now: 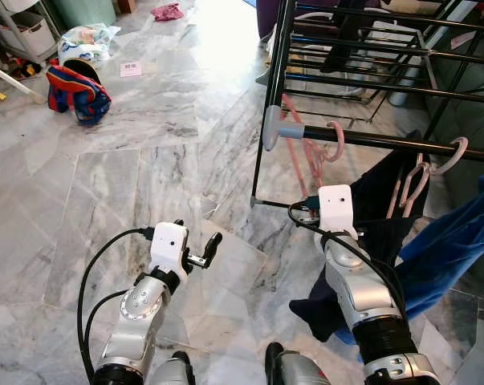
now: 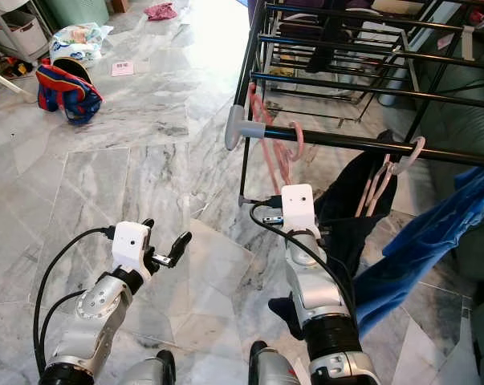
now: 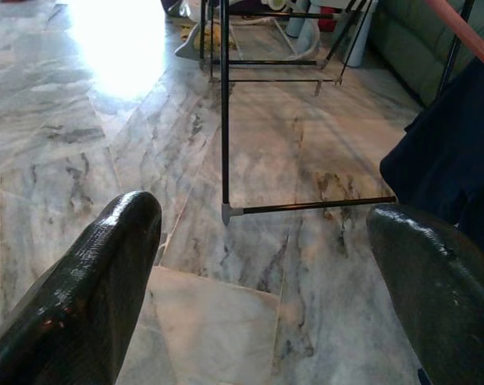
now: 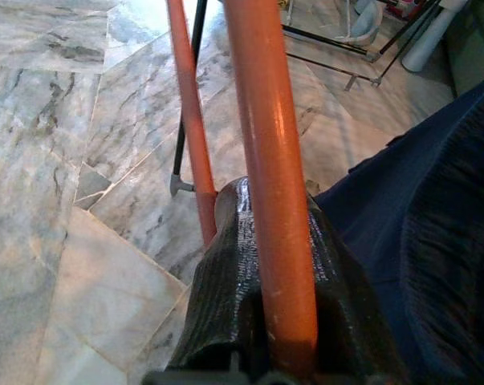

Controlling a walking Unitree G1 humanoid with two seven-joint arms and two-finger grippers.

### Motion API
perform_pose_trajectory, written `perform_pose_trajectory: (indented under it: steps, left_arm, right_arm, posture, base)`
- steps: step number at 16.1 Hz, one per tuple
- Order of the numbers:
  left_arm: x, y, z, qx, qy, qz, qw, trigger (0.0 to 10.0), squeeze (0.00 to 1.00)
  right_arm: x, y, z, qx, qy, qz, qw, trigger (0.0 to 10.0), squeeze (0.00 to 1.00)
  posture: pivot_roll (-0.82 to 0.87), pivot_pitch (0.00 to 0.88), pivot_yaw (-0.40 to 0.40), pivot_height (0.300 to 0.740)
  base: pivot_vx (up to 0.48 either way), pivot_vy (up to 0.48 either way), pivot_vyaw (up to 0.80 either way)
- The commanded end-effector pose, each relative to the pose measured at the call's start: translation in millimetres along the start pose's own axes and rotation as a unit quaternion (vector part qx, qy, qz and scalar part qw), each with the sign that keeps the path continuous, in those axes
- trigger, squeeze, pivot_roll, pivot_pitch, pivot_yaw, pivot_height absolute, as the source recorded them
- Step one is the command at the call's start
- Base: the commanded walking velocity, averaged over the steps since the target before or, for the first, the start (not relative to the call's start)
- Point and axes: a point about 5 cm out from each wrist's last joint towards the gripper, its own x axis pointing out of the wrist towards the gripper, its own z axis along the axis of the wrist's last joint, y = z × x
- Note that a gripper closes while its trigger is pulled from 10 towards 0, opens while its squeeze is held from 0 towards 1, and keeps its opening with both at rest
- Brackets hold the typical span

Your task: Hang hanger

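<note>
Right now I am clamping my right gripper (image 4: pixel 266 321) on the pink hanger (image 1: pixel 312 156), its hook over the black rail (image 1: pixel 402 144) — I should be settling it fully before releasing — while my left gripper (image 1: pixel 205 250) is idling open nearby.

bright daylight glares white off the marble floor (image 1: pixel 201 40) at top; head views sharp, wrist close-ups soft.

A lived-in home: marble floor (image 1: pixel 145 160), clothes drying rack (image 1: pixel 370 72), child's backpack (image 1: pixel 77 92).
</note>
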Motion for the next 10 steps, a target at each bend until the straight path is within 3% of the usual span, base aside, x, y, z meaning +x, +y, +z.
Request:
perform_pose_trajectory:
  steps: [1,2,10]
  left_arm:
    - [-2.2,-1.4,-6.9,0.000,0.013,-0.001,1.000,10.0,0.00]
    - [-2.3,-0.9,-5.8,0.002,0.008,0.002,1.000,10.0,0.00]
    - [-1.2,0.1,-4.5,0.002,0.001,0.007,1.000,10.0,0.00]
  right_arm:
    - [-2.1,-0.3,-6.3,-0.001,0.007,-0.001,1.000,4.2,0.00]
    - [-2.2,-0.4,-6.4,-0.006,0.004,-0.001,1.000,10.0,0.00]
    - [-4.5,6.7,-4.8,0.004,-0.029,0.025,0.999,10.0,0.00]
  posture:
    - [0.04,0.247,-0.003,0.740]
    - [0.04,0.247,-0.004,0.740]
    - [0.04,0.245,-0.006,0.740]
  base:
    - [0.000,0.000,0.00]
    - [0.000,0.000,0.00]
    - [0.000,0.000,0.00]
